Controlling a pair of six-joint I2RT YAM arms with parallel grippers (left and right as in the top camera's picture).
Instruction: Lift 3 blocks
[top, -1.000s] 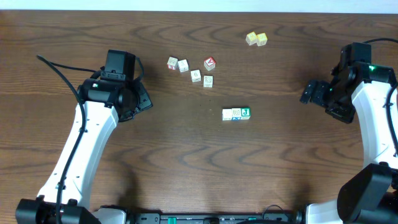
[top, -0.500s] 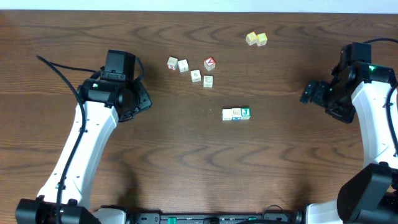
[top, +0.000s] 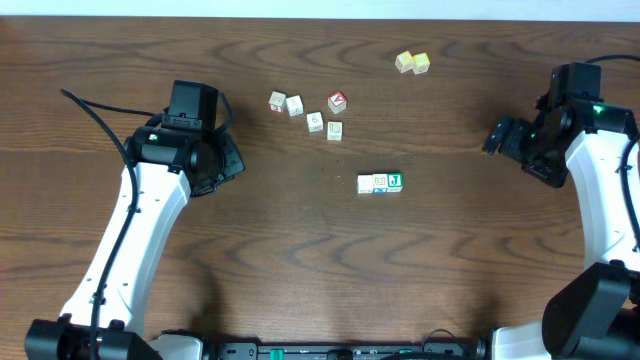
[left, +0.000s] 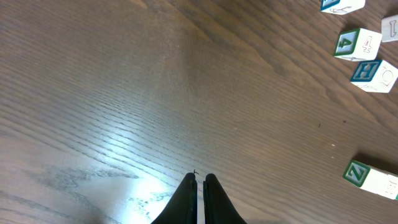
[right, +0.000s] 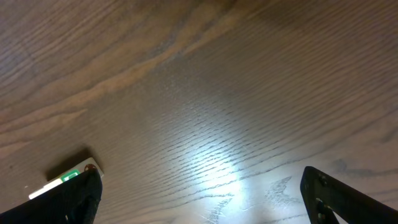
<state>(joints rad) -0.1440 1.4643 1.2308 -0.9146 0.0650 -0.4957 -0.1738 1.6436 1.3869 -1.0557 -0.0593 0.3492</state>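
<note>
Your right gripper (top: 498, 136) has edged back, fingers spread wide and empty; your left gripper (left: 199, 184) has closed on nothing. The three small letter cubes (top: 380, 183), green-faced, blue-marked and white, sit touching in a row mid-table. They look light, rigid and smooth, so pinch the row's end faces.

Block row (right: 68, 177) mostly hidden behind a finger (right: 71, 202) of right tool (right: 200, 174). Lettered cube (left: 342, 4) far ahead-right of left tool (left: 199, 179) clipped by frame top.
</note>
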